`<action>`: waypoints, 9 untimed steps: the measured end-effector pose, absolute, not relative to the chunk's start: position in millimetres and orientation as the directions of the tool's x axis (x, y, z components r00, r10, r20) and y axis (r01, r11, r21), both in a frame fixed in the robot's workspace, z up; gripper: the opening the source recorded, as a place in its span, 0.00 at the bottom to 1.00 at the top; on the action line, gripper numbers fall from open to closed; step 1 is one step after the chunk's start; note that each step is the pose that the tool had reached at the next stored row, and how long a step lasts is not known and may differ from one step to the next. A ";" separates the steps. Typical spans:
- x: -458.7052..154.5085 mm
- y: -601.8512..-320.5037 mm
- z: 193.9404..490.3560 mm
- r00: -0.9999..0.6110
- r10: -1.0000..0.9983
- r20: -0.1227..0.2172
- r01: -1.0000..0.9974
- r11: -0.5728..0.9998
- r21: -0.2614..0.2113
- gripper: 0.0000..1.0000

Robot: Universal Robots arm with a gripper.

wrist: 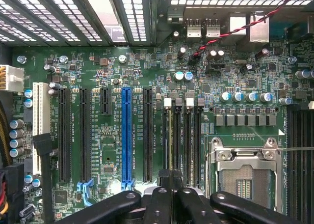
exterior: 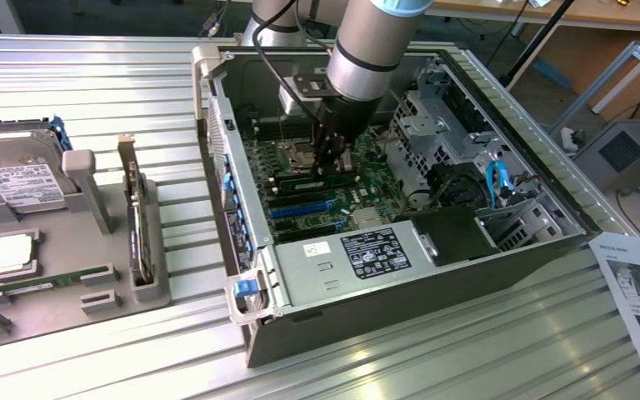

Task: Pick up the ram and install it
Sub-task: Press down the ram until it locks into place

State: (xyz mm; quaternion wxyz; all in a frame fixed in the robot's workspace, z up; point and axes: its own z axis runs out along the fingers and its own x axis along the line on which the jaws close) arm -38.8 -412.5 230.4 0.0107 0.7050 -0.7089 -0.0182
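Black gripper fingers point(wrist: 169, 204) are seen clenched together, pressed down over the ram point(wrist: 169, 135). That thin stick is stood on edge in one of the motherboard's point(wrist: 122, 71) black memory slots, directly beneath the gripper point(exterior: 332, 169). A blue expansion slot point(wrist: 126, 135) is seen just beside the tool, and the open processor socket point(wrist: 244, 172) near it on the other side. From the exterior view, the arm is lowered into the open computer case point(exterior: 409, 292). Well apart from the gripper, a second green stick point(exterior: 47, 282) is laid in a grey tray point(exterior: 64, 312) outside the case.
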 end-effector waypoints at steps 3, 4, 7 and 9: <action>-38.8 -412.5 230.5 -0.006 -1.000 -0.011 -0.999 0.005 0.041 0.11; -38.8 -412.4 230.8 -0.006 -1.000 -0.011 -0.999 0.005 0.041 0.11; -38.7 -412.4 234.1 -0.006 -1.000 -0.011 -0.999 0.005 0.040 0.11; -38.8 -412.4 236.6 -0.006 -1.000 -0.011 -0.999 0.005 0.041 0.11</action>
